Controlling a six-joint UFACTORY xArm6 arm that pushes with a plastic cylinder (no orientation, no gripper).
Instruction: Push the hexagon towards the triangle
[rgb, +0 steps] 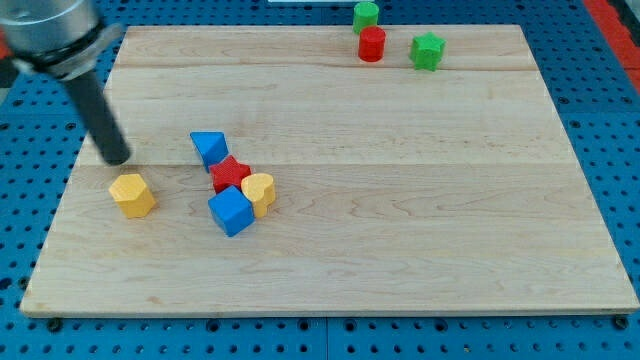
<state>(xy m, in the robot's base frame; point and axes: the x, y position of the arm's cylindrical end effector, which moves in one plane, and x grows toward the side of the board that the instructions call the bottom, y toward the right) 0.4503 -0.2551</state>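
Note:
A yellow hexagon block lies on the wooden board near the view's left edge. A blue triangle block lies to its upper right, at the top of a small cluster. My tip is moving at or just over the board, just above and slightly left of the yellow hexagon, apart from it by a small gap. The rod slants up to the view's top left.
A red star, a yellow heart-shaped block and a blue cube crowd below the triangle. At the view's top stand a green block, a red cylinder and a green star.

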